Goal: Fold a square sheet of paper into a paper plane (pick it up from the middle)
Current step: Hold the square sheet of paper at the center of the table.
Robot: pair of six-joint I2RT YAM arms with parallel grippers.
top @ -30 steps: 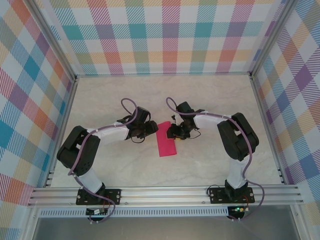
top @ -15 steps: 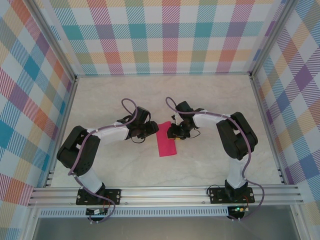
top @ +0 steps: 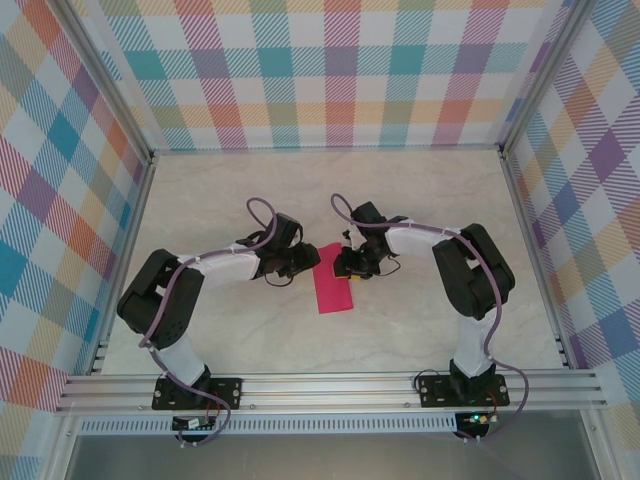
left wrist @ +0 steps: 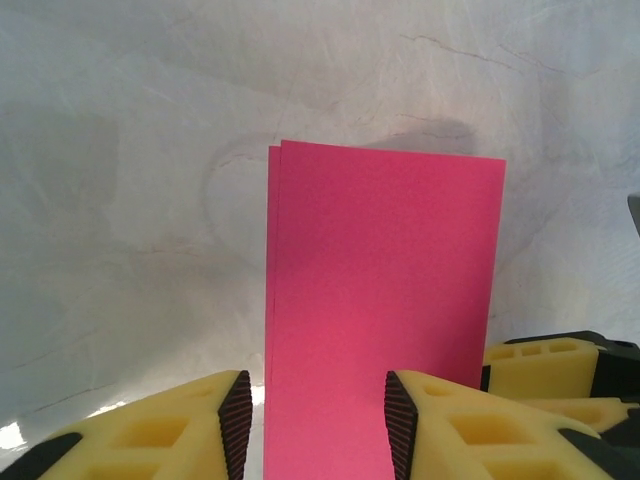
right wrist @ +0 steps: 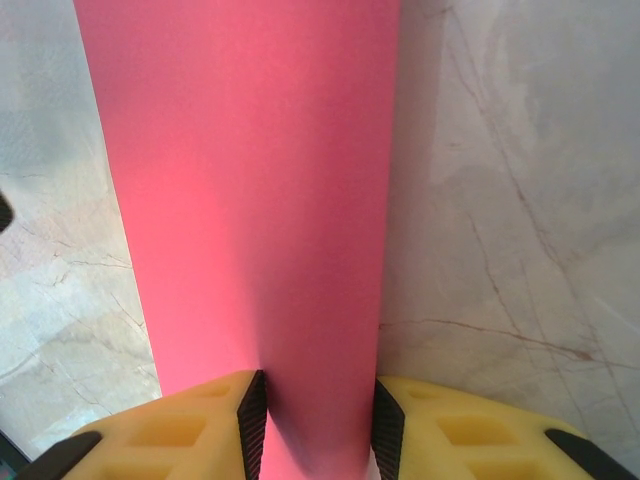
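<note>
Pink paper [top: 333, 281], halved, is straddled by half-open left end effector [left wrist: 318, 405] and right end effector [right wrist: 315, 405]; edges should be kept aligned.

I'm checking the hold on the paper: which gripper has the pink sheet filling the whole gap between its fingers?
The right gripper: the pink sheet reaches both its fingers. The left gripper leaves a sliver of table beside one finger.
</note>
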